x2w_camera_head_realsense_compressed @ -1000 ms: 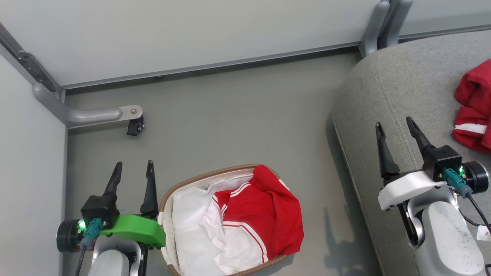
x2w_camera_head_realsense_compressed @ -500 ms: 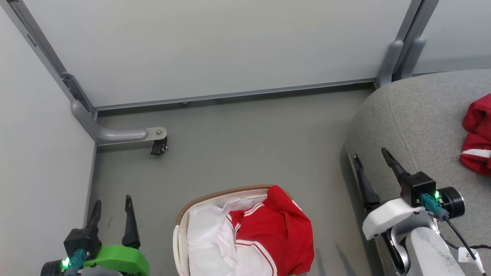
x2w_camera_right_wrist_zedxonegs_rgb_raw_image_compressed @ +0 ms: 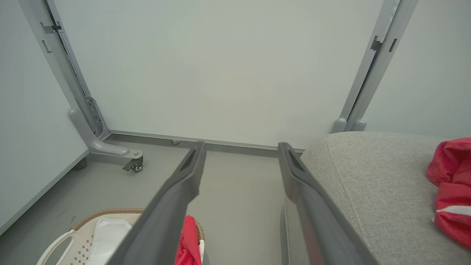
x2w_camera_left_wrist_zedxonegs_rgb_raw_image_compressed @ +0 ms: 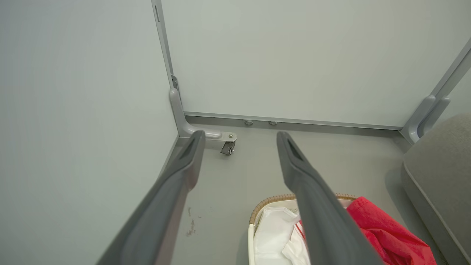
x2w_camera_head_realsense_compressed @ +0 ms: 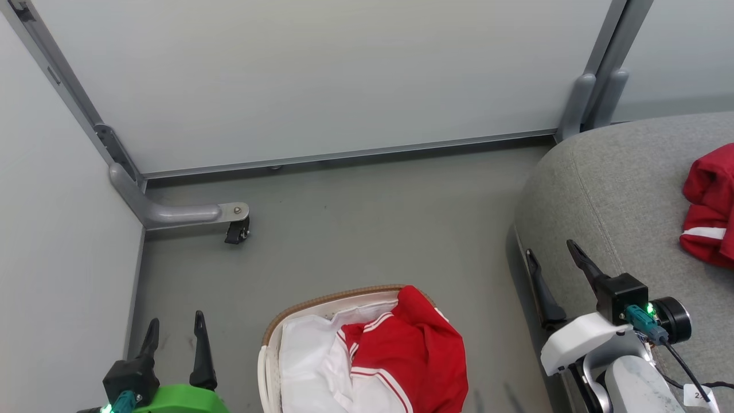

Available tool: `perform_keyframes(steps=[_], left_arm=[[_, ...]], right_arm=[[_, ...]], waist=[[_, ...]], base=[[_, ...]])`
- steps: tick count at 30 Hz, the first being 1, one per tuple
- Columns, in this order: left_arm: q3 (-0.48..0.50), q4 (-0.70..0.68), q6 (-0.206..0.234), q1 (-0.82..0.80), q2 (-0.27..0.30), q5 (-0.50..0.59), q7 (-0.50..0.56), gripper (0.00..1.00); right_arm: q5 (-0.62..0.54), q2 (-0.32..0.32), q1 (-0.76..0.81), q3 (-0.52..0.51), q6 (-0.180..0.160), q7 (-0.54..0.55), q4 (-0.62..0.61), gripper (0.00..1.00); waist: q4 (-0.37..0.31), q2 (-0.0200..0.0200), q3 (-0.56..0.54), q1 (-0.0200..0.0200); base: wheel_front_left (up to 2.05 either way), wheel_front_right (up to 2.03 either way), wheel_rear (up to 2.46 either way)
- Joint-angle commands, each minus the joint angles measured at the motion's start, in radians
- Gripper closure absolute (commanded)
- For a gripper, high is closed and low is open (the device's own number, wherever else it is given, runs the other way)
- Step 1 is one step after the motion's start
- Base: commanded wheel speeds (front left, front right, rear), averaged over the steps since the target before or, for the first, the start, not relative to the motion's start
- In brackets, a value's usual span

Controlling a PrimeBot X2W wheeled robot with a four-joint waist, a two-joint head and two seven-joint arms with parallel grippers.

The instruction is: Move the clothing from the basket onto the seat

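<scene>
Clothing (x2w_camera_head_realsense_compressed: pixel 413 350) is lying in the basket's (x2w_camera_head_realsense_compressed: pixel 321 301) right half, left of the right gripper (x2w_camera_head_realsense_compressed: pixel 549 248), seemingly nearer it than the left gripper (x2w_camera_head_realsense_compressed: pixel 176 318); both are gaping wide, empty. Another piece (x2w_camera_head_realsense_compressed: pixel 708 206) is resting on the seat (x2w_camera_head_realsense_compressed: pixel 619 183).

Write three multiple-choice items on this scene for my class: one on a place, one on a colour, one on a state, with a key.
1. Where does the basket stand?
A) on the floor beside the seat
B) on top of the seat
C) on a shelf

2. What colour is the basket's woven rim?
A) green
B) brown
C) black

3. How does the right pincer stand?
A) shut tight, empty
B) shut on the basket's rim
C) open, holding nothing

Key:
1 A, bare floor lies round it.
2 B, a brown weave tops its white side.
3 C, its fingers stand apart with nothing between them.
</scene>
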Motion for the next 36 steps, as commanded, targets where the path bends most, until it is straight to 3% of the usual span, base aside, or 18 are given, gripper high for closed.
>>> perform_keyframes(steps=[1, 7, 15, 31, 36], left_arm=[[-0.001, -0.001, -0.004, -0.002, 0.001, -0.008, 0.001, 0.00], [-0.042, 0.003, -0.018, -0.045, 0.001, -0.017, 0.001, 0.00], [-0.129, 0.052, -0.045, -0.165, 0.001, -0.019, 0.001, 0.00], [-0.235, 0.203, -0.078, -0.430, 0.005, -0.008, 0.000, 0.00], [-0.327, 0.268, -0.078, -0.499, 0.033, -0.057, 0.000, 0.00]], right_arm=[[0.005, -0.003, 0.000, 0.001, -0.001, 0.000, -0.001, 0.00], [0.008, -0.003, -0.036, 0.007, -0.001, 0.000, -0.022, 0.00], [0.032, -0.003, -0.138, 0.047, -0.001, 0.000, -0.083, 0.00], [0.129, -0.002, -0.314, 0.117, -0.001, 0.000, -0.209, 0.00], [0.161, -0.002, -0.346, 0.134, -0.001, 0.000, -0.248, 0.00]], waist=[[-0.003, 0.0000, 0.006, 0.0001], [-0.015, 0.0000, 0.057, 0.0001], [-0.066, 0.0000, 0.207, 0.0001], [-0.211, 0.0000, 0.491, 0.0001], [-0.259, 0.0000, 0.564, 0.0001]], base=[[0.00, 0.00, 0.00], [0.00, 0.00, 0.00], [0.00, 0.00, 0.00], [0.00, 0.00, 0.00], [0.00, 0.00, 0.00]])
